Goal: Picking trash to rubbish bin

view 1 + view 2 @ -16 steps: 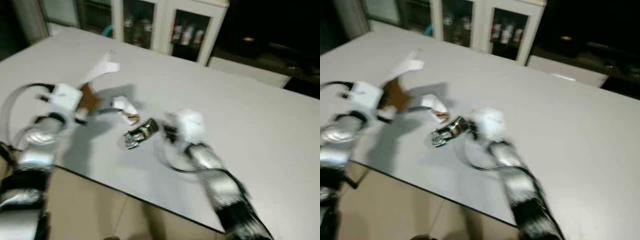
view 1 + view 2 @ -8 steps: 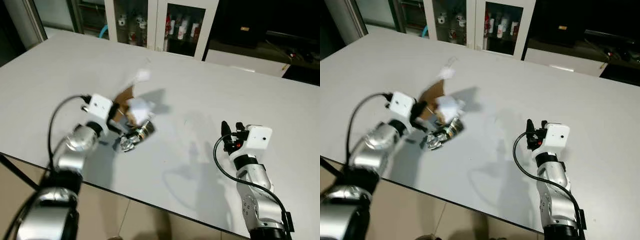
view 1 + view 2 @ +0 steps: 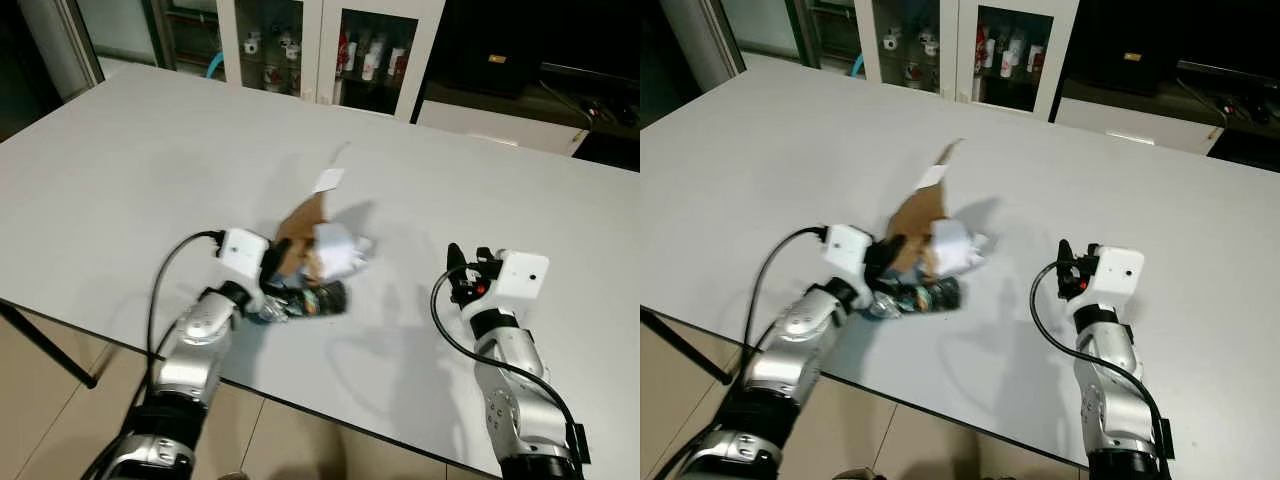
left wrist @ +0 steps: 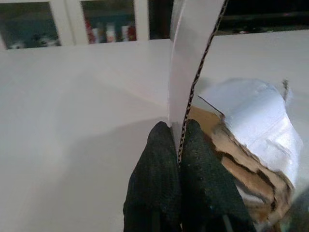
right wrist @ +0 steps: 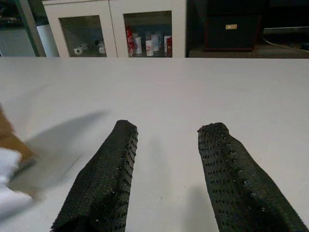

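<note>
We see the left tool [image 4: 177, 140] clenched on the cardboard scrap [image 3: 300, 232], crumpled paper [image 3: 338, 252] beside it on the desk [image 3: 150, 150]; the right tool [image 5: 166, 164] gapes, well apart.

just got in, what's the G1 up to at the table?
It's collecting trash off a white table. The left gripper is shut on a strip of cardboard, white on one face and brown at the edge, part of a small heap near the table's front edge. Crumpled white paper and a crushed dark can lie against that cardboard. The right gripper is open and holds nothing, hovering over bare tabletop to the heap's right.
</note>
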